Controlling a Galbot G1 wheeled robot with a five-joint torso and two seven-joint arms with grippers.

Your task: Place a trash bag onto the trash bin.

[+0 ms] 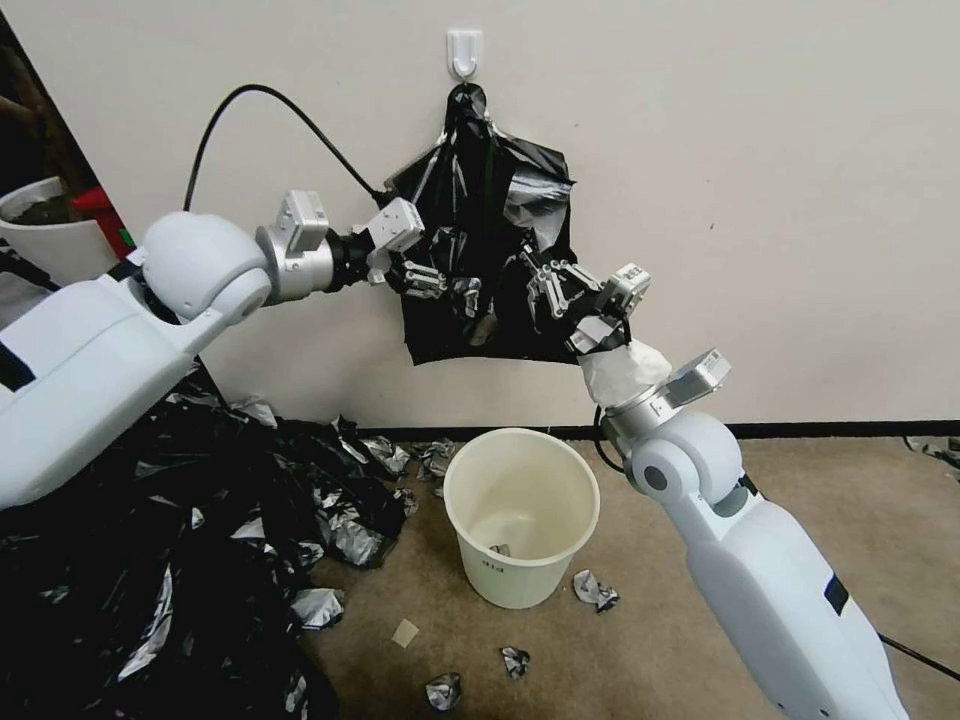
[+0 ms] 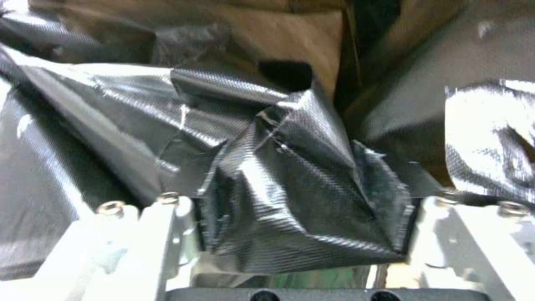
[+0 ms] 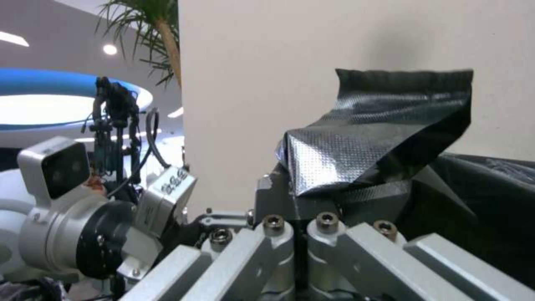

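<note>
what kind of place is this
Probably an indoor test corner in an office or lobby: a bare wall with a hook holding black bags, a carpeted floor strewn with crumpled plastic, and a potted palm beside ceiling lights.

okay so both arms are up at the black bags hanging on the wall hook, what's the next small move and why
Probably ease the right end effector away from the wall: it is shut on a fold of the trash bag, while the sheaf hangs from the hook. The left end effector sits open around plastic; the trash bin waits below.
</note>
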